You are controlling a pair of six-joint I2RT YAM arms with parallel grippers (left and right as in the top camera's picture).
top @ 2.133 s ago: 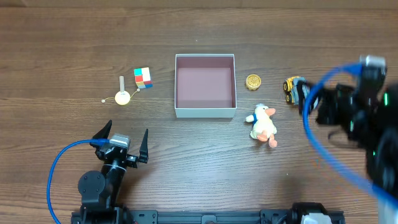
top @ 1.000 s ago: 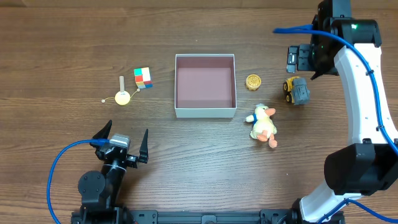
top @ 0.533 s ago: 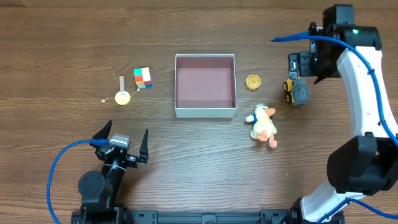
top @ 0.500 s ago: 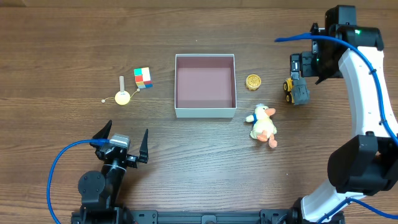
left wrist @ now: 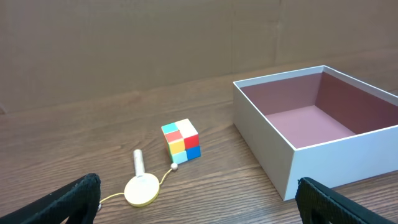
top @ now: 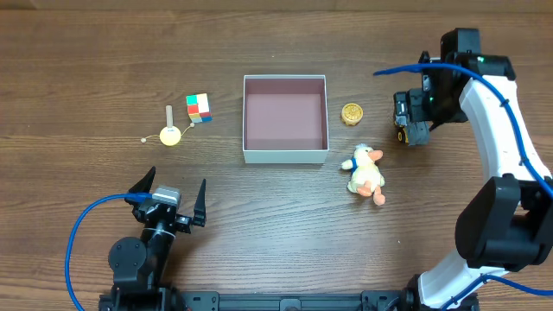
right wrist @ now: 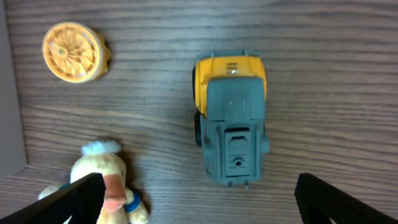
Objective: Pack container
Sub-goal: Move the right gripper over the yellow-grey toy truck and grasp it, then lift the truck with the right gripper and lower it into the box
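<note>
The table (top: 86, 60) is dark brown wood with the grain running left to right. The left wrist view alone shows a plain brown backdrop (left wrist: 124, 43) rising behind its far edge. The container (top: 285, 152) sits near the middle of the table, open side up, with white walls and a mauve-pink floor. In the left wrist view its depth and the thickness of its walls show, which the overhead view flattens. To its left are a multicoloured puzzle cube (top: 199, 108) and, just nearer and further left, a yellow paddle-ball toy (top: 171, 135). The left wrist view shows its pale handle and its thin string ending in a small white ball beside the cube. Just right of the container lies a round yellow spoked disc (top: 352, 113), and off its near right corner lies a plush duck (top: 367, 173). Further right is a yellow and grey toy truck (top: 414, 131). The right gripper (right wrist: 202, 194) hangs above the truck with its fingers spread wide, one to each side and clear of it. This close view shows the yellow cab, the grey body and a small moulded mark too fine to read. The overhead view hides much of the truck under the arm. The left gripper (top: 174, 187) is at the near left, well apart from every toy, with its fingers also spread wide. Blue cables (top: 78, 242) loop from both arms.
</note>
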